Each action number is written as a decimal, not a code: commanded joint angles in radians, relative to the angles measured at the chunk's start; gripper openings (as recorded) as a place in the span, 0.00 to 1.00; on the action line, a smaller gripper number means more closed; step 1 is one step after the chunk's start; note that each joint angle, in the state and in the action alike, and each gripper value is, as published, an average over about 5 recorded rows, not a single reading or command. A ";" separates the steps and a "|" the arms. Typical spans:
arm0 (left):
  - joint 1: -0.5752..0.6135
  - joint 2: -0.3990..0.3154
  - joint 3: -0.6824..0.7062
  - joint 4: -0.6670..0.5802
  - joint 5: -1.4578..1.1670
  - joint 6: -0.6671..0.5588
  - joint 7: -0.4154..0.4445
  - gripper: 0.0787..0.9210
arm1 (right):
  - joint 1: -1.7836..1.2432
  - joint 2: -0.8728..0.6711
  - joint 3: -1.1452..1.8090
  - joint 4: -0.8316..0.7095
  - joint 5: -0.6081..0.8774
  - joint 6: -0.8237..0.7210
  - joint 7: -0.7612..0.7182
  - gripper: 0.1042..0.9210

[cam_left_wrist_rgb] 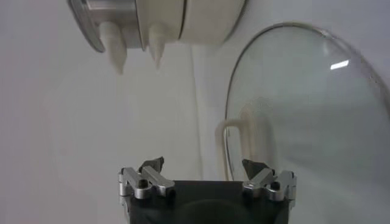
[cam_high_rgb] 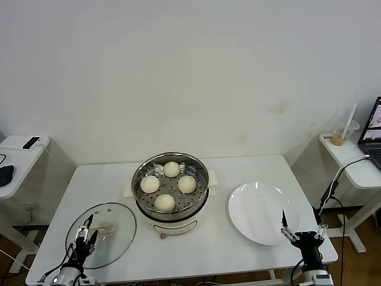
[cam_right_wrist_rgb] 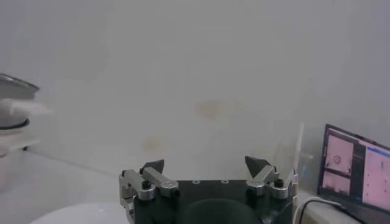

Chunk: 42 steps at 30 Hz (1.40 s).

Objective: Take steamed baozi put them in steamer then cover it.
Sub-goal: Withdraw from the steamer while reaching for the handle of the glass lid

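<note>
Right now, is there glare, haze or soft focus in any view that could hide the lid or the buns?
Head view: even light, baozi crisp, faint reflections on the glass cover. Left wrist view: a bright glint on the cover, steamer soft. Right wrist view: hazy, washed-out wall.

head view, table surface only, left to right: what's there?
left pincer → cover → steamer holding four steamed baozi → white plate → right pincer.

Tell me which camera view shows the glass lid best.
The head view: the whole glass lid lies flat on the table, its cream handle visible, the left tool over it. The left wrist view shows part of its rim and handle close up; the right wrist view shows none of it.
</note>
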 commanded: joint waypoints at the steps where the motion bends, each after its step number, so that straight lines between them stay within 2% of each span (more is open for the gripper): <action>1: -0.064 0.011 0.010 0.053 0.006 0.004 0.002 0.88 | -0.020 0.006 0.001 0.006 -0.009 0.006 0.001 0.88; 10: -0.122 0.017 0.022 0.085 -0.009 0.012 0.010 0.88 | -0.031 0.010 -0.002 -0.001 -0.023 0.013 0.001 0.88; 23: -0.171 -0.010 0.029 0.137 -0.014 0.006 -0.008 0.87 | -0.021 0.010 -0.007 -0.031 -0.036 0.016 0.001 0.88; 26: -0.166 -0.010 0.028 0.141 -0.021 0.007 -0.009 0.80 | -0.017 0.009 -0.008 -0.032 -0.037 0.014 0.001 0.88; 33: -0.150 -0.014 0.026 0.140 -0.040 0.004 -0.023 0.55 | -0.011 0.006 -0.010 -0.032 -0.035 0.010 0.001 0.88; 42: -0.097 -0.010 0.012 0.069 -0.070 -0.009 -0.065 0.24 | -0.012 0.002 -0.020 -0.028 -0.033 0.010 0.002 0.88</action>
